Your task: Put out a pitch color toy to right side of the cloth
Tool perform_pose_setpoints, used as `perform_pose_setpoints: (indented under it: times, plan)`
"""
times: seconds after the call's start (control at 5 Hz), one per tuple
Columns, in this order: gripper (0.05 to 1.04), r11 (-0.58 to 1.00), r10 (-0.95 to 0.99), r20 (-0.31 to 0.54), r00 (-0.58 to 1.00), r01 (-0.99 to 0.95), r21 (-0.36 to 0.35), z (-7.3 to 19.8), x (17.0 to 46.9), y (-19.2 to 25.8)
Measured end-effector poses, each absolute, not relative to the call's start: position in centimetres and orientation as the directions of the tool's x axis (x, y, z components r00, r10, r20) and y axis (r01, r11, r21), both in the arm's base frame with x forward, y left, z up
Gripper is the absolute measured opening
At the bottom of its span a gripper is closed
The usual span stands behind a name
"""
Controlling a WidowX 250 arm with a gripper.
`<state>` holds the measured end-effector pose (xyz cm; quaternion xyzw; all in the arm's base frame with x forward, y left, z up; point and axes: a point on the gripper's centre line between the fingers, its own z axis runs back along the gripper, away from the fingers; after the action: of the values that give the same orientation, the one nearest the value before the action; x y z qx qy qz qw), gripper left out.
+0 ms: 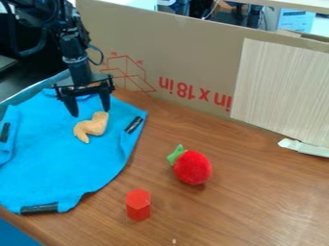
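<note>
A black robot gripper [91,113] hangs over the far part of a blue cloth [57,168] in the camera view, its two fingers spread apart with nothing clamped between them. A pitch color toy [91,126], curved in shape, lies on the cloth toward its far right part, just below the fingertips; whether they touch it cannot be told. Black strips [133,125] mark the cloth near its edges. To the right of the cloth, apart from it on the brown wooden table [257,206], sits a red plush fruit [193,167] with a green leafy top. A red six-sided block [138,205] stands upright nearer the cloth's near right edge. Behind the cloth, a cardboard wall [186,53] bears red print, with a pale wood-grain panel [283,86] against it, well right of the cloth.
</note>
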<state>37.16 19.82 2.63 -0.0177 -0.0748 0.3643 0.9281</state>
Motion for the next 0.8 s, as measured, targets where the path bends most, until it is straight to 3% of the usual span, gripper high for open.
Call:
perform_pose_setpoints:
  times: [0.8]
  plan:
    - [1.001,0.696,0.718,0.113,0.687,-0.712,-0.098,1.77,37.34,19.60]
